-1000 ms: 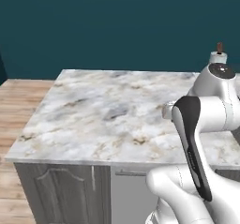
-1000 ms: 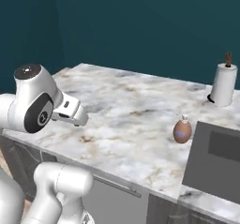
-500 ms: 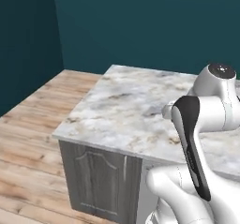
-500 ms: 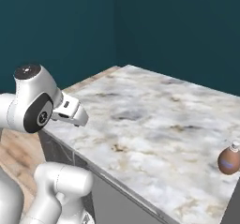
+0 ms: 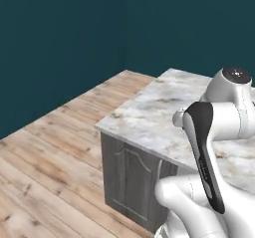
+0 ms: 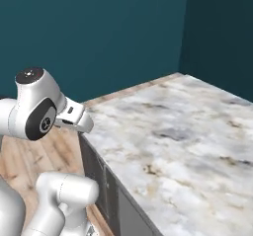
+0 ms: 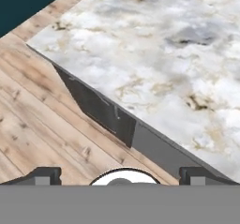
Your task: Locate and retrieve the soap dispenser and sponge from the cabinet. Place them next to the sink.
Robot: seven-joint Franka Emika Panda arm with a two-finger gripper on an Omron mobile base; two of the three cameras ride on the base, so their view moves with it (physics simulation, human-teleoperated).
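Observation:
The soap dispenser, the sponge and the sink are out of view. My gripper (image 7: 121,176) is open, its two dark fingertips (image 7: 44,175) set wide apart with nothing between them. It hangs above the corner edge of a marble counter (image 7: 164,54) and looks down on the counter top and the wooden floor (image 7: 33,124) beside it. In the right base view my white arm (image 6: 37,111) is folded up at the left, beside the counter's near corner.
The marble counter (image 5: 149,117) ends in a corner here, with grey panelled base cabinets (image 5: 129,177) below it. Wooden floor (image 5: 55,152) stretches to the left up to dark teal walls (image 5: 60,48). The counter top (image 6: 188,146) is bare marble.
The base has swung left, so the counter has slid right in both base views. The soap bottle and the paper-towel roll have passed out of the picture. The arm keeps its pose.

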